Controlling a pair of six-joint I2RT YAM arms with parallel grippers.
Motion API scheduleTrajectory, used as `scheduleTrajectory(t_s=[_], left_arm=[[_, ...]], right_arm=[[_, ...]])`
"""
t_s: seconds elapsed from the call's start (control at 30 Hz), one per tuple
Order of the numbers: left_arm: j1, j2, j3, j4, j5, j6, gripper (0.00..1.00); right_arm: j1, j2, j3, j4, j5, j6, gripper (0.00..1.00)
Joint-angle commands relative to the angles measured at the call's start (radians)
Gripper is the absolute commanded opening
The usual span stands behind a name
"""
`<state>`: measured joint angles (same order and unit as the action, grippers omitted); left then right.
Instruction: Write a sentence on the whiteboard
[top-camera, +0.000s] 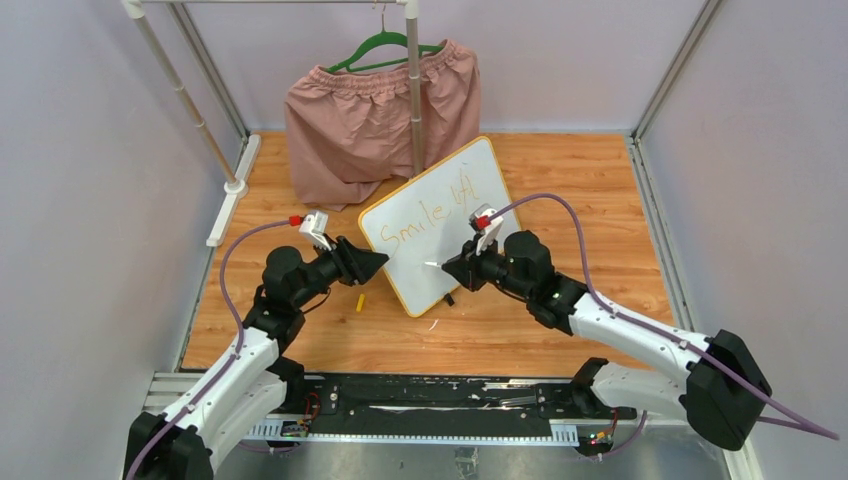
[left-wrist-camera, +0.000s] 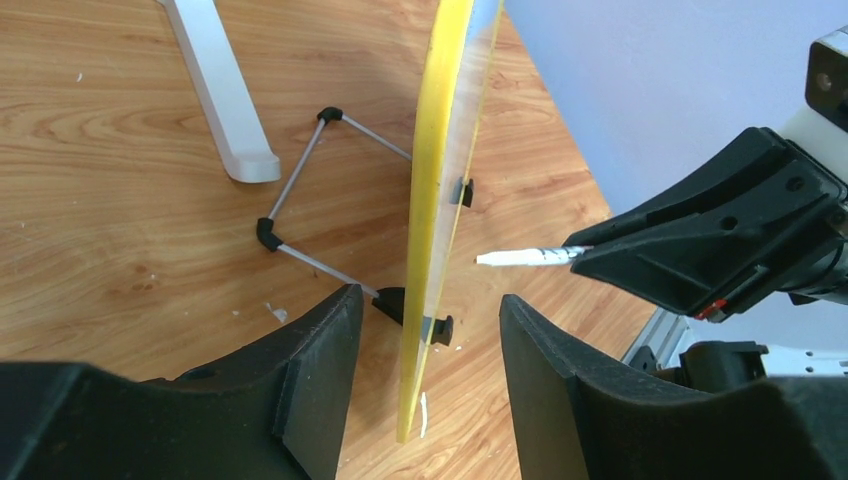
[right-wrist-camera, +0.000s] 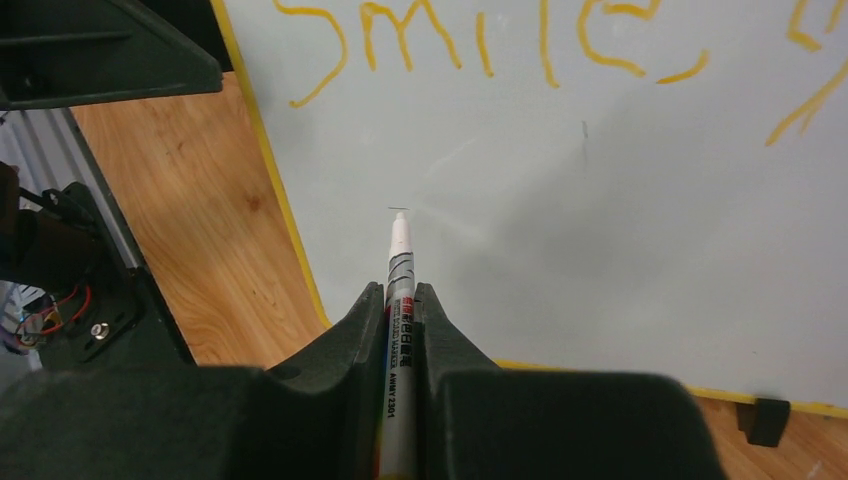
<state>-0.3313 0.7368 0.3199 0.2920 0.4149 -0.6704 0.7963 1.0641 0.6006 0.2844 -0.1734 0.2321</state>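
The whiteboard (top-camera: 430, 235) stands tilted on the wooden table, with a yellow frame. The sentence (top-camera: 422, 222) is orange writing: "Smile" and a few more strokes to its right, also in the right wrist view (right-wrist-camera: 480, 50). My right gripper (top-camera: 457, 268) is shut on a white marker (right-wrist-camera: 400, 255) in front of the board's lower half (right-wrist-camera: 620, 250). In the left wrist view a small gap shows between the marker tip (left-wrist-camera: 490, 258) and the board. My left gripper (left-wrist-camera: 430, 300) is open, a jaw on each side of the board's left edge (left-wrist-camera: 440, 150), not touching it.
Pink shorts (top-camera: 380, 120) hang on a green hanger from a rack behind the board. The rack's pole (top-camera: 413, 90) and white foot (top-camera: 232, 190) stand nearby. A small yellow cap (top-camera: 360, 301) lies by the left gripper. The board's wire stand (left-wrist-camera: 300, 190) sits behind it.
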Motion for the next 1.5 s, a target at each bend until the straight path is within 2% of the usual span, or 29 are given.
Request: scheduleTrajectory(t_s=[0.0,0.53,0.93,1.17,1.47], left_arm=[[-0.006,-0.008,0.018,0.012,-0.006,0.016,0.56],[-0.006,0.018,0.037,0.012,-0.027,0.021,0.3],[-0.006,0.039,0.035,0.012,-0.021,0.039,0.2],[-0.006,0.03,0.022,0.012,-0.027,0.044,0.16],[-0.006,0.023,0.016,0.012,-0.025,0.049,0.07]], right_arm=[[0.049,0.027,0.058,0.073,-0.047,0.019,0.0],[0.116,0.06,0.038,0.076,-0.006,0.008,0.0],[0.127,0.004,-0.011,0.068,0.037,-0.019,0.0],[0.132,0.019,-0.054,0.145,0.096,0.009,0.0],[0.155,0.047,-0.016,0.116,0.173,0.013,0.0]])
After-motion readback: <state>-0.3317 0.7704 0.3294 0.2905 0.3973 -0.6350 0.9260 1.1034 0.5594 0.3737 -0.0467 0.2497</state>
